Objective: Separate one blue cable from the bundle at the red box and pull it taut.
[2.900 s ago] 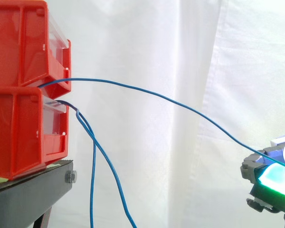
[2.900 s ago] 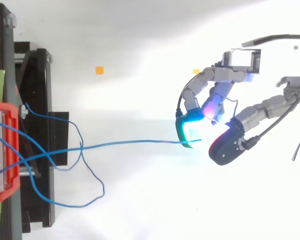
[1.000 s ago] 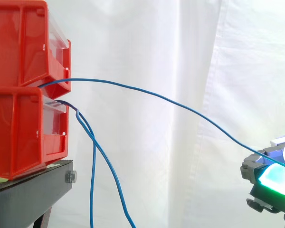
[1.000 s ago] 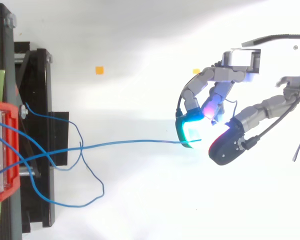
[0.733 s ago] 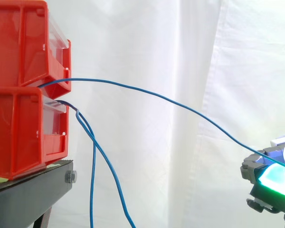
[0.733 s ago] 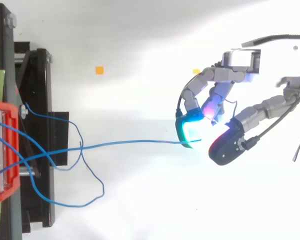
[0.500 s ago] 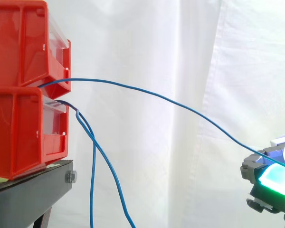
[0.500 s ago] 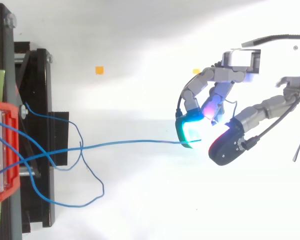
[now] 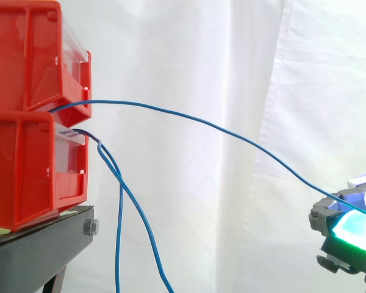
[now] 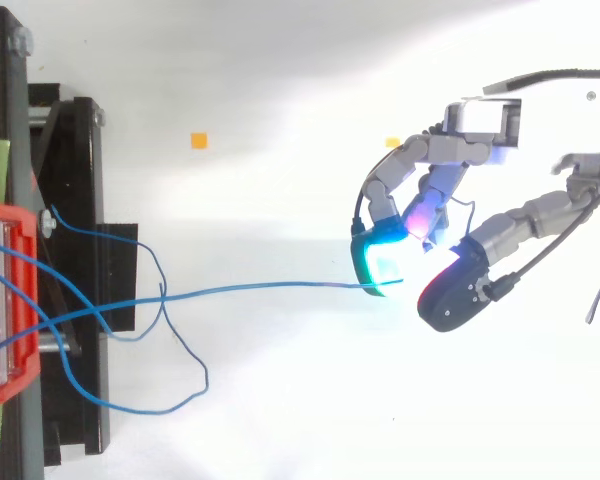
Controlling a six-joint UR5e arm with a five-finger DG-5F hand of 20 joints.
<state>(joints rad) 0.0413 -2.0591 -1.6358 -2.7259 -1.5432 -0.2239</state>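
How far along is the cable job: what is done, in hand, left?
Done: one blue cable runs clear of the loose cables hanging from the red bins. In hand: the hand pinches its end. Left: it bows in an arc, not yet taut.

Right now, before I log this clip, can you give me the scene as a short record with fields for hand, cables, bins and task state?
hand: hand at the right, fingers pinching the cable's end
held blue cable: held blue cable runs from the red bins to the hand in a bowed arc, not straight
loose blue cables: loose blue cables hang down from the lower bin's front, apart from the held one
red bins: red bins, two stacked on a black stand
task state: one cable separated; not yet taut
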